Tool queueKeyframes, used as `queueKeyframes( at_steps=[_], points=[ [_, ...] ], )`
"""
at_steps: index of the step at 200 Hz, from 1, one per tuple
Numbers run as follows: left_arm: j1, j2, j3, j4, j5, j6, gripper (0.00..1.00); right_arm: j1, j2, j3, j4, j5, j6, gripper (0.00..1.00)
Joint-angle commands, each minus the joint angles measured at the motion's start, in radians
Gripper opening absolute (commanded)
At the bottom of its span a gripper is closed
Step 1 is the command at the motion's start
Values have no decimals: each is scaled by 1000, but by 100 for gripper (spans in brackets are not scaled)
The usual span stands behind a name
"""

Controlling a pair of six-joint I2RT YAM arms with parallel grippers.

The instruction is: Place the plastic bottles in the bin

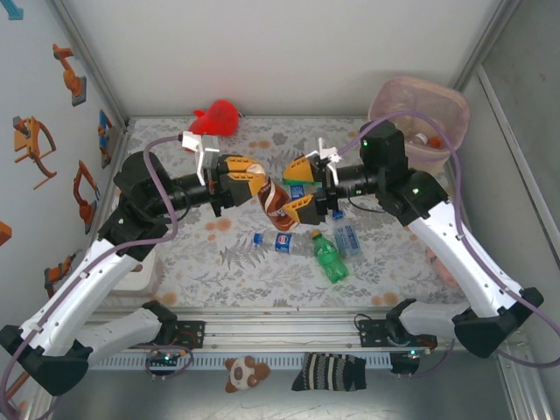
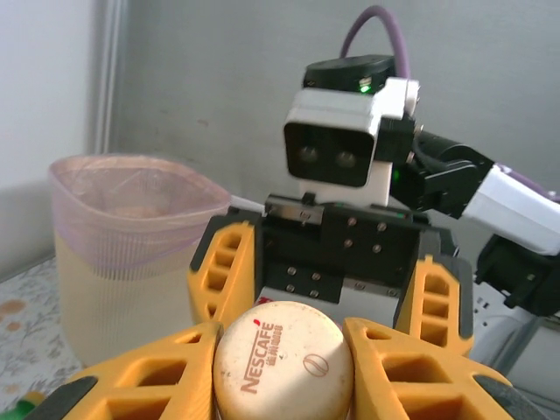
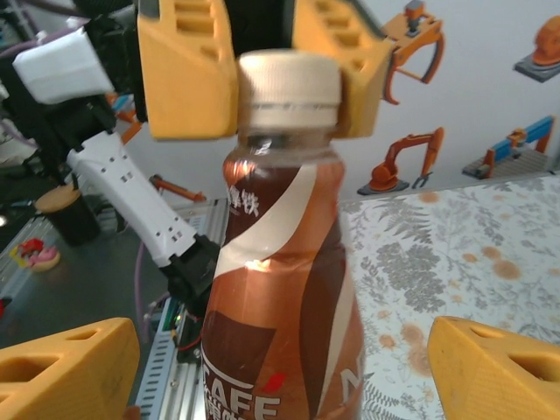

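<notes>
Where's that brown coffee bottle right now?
In the top view the brown coffee bottle is over the middle of the table, its cap clamped in the left gripper, with the right gripper open either side of its body.

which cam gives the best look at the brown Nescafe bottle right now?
Right wrist: the brown Nescafe bottle is close up, with its cap, neck and label all visible and the left gripper clamped on the cap. Left wrist gives the cap's printed top. Top external shows the bottle small and partly hidden.
</notes>
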Motion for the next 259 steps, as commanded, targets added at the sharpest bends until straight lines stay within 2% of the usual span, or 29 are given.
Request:
queueKeyframes(
  at_steps=[1, 55, 115, 180, 250, 259],
  points=[
    [2, -20, 34, 77, 77, 21, 0, 23, 10, 3, -51, -47, -91, 85],
    [0, -37, 34, 116, 118, 16, 0, 48, 42, 10, -126, -89, -146, 84],
    [-2, -40, 39, 126, 120, 16, 0, 65, 63, 27, -172, -114, -181, 73],
    [-3, -38, 36, 123, 112, 18, 0, 69, 61, 40, -185, -115, -181, 67],
    [-2, -49, 22, 114, 77, 26, 15, 68, 64, 59, -186, -112, -154, 58],
    [-2, -52, 22, 111, 69, 26, 21, 68, 62, 60, -187, -109, -151, 58]
  ],
)
